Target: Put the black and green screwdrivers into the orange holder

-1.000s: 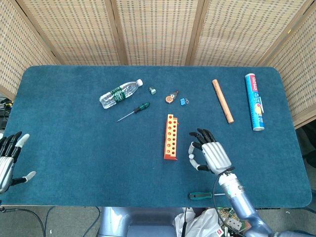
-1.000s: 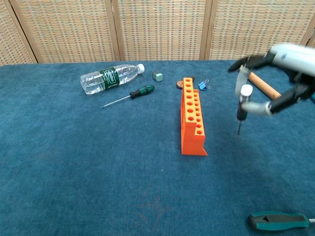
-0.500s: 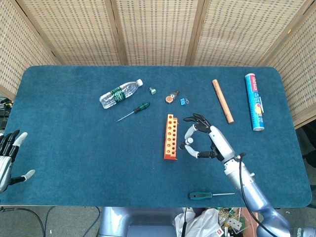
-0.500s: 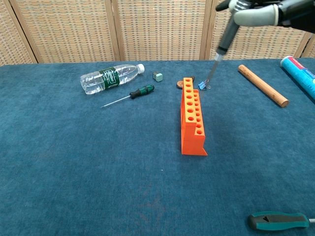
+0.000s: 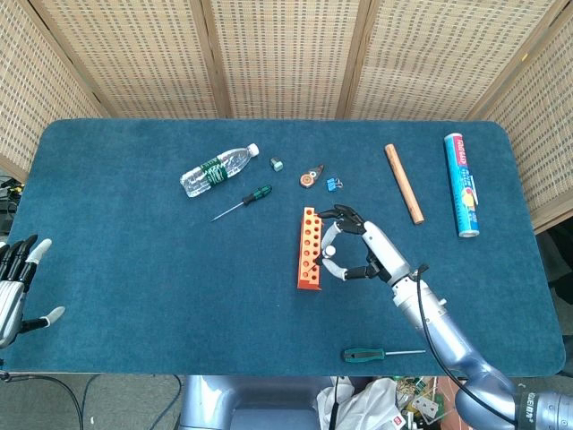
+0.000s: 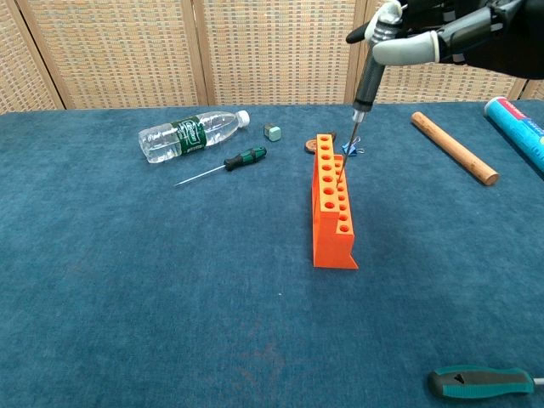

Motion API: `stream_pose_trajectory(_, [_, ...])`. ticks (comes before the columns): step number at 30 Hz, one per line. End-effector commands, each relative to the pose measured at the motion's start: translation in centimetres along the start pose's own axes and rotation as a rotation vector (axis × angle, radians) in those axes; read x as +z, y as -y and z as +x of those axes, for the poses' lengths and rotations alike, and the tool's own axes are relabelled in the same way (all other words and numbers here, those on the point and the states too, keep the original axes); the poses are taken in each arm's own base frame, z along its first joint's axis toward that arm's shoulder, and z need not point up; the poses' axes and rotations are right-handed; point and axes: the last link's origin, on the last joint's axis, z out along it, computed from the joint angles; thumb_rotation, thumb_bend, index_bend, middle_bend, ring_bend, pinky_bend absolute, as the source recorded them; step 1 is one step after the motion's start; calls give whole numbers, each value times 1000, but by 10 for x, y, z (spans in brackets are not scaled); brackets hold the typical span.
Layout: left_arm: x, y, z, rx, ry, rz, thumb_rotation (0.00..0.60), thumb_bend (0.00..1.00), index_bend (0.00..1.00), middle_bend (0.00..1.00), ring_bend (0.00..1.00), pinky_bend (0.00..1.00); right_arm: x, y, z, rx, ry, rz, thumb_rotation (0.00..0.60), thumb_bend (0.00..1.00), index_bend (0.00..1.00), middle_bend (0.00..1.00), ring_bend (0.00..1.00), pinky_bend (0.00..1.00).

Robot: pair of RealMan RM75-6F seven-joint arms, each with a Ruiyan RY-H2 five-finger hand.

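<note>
A black-handled screwdriver (image 6: pixel 367 78) is held upright in the right robot hand (image 5: pixel 358 253), its tip over the near half of the orange holder (image 6: pixel 332 204). The insertion step is judged to be in hand. A straight lowering is called for next, with the shaft kept in line with a hole, and then a release. The black and green screwdriver (image 5: pixel 244 202) is left lying on the tabletop (image 5: pixel 134 269), near the bottle (image 5: pixel 218 168). The left robot hand (image 5: pixel 16 287) is kept empty, fingers spread, at the tabletop's edge.
</note>
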Motion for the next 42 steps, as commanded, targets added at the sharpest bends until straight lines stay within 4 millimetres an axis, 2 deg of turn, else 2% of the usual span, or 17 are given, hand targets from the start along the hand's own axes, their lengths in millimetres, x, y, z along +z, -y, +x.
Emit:
stream_pose_trajectory(1, [0, 0, 0, 2, 2, 1, 600, 0, 0, 0, 0, 0, 2, -1, -3, -10, 7, -4, 600, 427, 584, 184, 0, 0])
stream_pose_trajectory(16, [1, 0, -1, 3, 5, 7, 600, 0, 0, 0, 0, 0, 12, -5, -19, -53, 34, -28, 600, 427, 589, 190, 0, 0])
stream_pose_trajectory(42, [2, 0, -3, 7, 12, 7, 600, 0, 0, 0, 0, 0, 11, -3, -13, -63, 20, -27, 600, 434, 594, 195, 0, 0])
